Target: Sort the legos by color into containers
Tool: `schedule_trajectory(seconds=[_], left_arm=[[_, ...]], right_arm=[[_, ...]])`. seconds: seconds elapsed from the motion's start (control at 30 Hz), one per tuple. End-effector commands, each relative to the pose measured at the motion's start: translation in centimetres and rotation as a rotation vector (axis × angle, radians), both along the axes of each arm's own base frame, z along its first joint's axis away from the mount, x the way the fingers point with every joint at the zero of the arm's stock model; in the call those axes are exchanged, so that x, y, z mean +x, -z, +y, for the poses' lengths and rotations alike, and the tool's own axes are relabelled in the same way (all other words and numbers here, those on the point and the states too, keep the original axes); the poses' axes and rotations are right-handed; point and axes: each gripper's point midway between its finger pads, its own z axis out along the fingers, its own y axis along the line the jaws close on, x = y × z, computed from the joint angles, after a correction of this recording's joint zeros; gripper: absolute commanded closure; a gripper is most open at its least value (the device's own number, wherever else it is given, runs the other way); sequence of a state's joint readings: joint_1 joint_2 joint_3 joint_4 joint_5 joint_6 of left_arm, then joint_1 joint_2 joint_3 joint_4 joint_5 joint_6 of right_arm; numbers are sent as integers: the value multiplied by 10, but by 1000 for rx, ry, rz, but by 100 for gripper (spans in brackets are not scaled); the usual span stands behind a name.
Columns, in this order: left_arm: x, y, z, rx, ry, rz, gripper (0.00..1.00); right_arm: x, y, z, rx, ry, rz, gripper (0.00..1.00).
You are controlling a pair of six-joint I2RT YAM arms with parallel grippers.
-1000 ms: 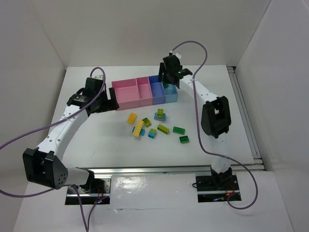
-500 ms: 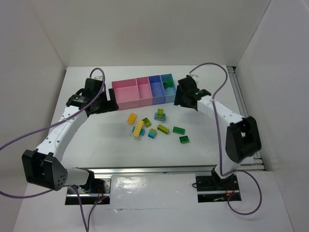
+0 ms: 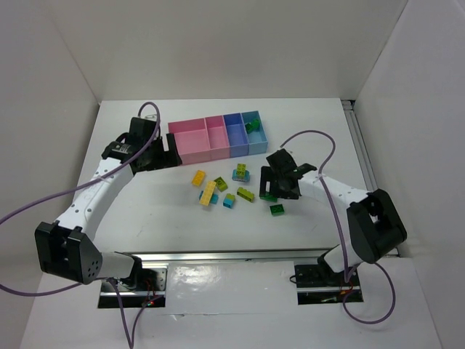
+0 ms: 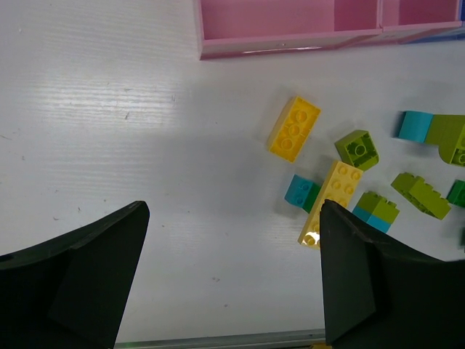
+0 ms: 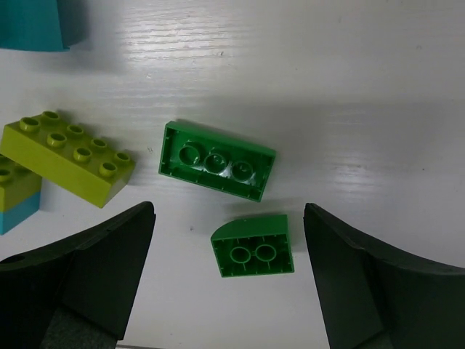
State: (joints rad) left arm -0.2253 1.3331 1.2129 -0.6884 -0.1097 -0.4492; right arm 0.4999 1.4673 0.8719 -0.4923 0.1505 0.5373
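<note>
White table is carrying all items. The containers are standing as one joined row near the middle of the table's far edge. From left to right they are a wide pink bin, a narrower pink bin, a blue-violet bin and a light blue bin. Two dark green legos are lying inside the light blue bin.

The loose legos are lying scattered at the table's centre, in front of the row and apart from it. Among them are a short yellow brick, a long yellow brick touching a cyan piece, a small lime block and a long lime brick.

The left gripper is hanging over bare table just left of the scatter, near the wide pink bin's left end. Its jaws are standing wide apart with nothing between them.

The right gripper is hovering over the right side of the scatter, jaws spread and gripping nothing. Under it, an overturned dark green brick and a rounded green piece are lying close together on the table, not touching. Neither finger is contacting them.
</note>
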Motion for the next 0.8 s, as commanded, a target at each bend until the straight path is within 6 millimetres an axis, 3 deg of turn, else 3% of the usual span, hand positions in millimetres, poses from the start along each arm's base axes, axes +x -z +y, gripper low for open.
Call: schedule_trajectory(seconds=[0.0,0.3,0.63,0.77], left_arm=[[3,-3,-9,-27,17,-12,3],[2,1,-7,-17,10,-3,3],[4,-2,-4,7,27,-16,3],[5,-6,-5,5,27,-25,3]], right_arm=[[9,-8,5,-64,-76,-38,10],[11,8,-9,-232,-200,22,10],[42,20,12,-206,-230,-21,10],[54,25,18,-211,-225,-31,21]])
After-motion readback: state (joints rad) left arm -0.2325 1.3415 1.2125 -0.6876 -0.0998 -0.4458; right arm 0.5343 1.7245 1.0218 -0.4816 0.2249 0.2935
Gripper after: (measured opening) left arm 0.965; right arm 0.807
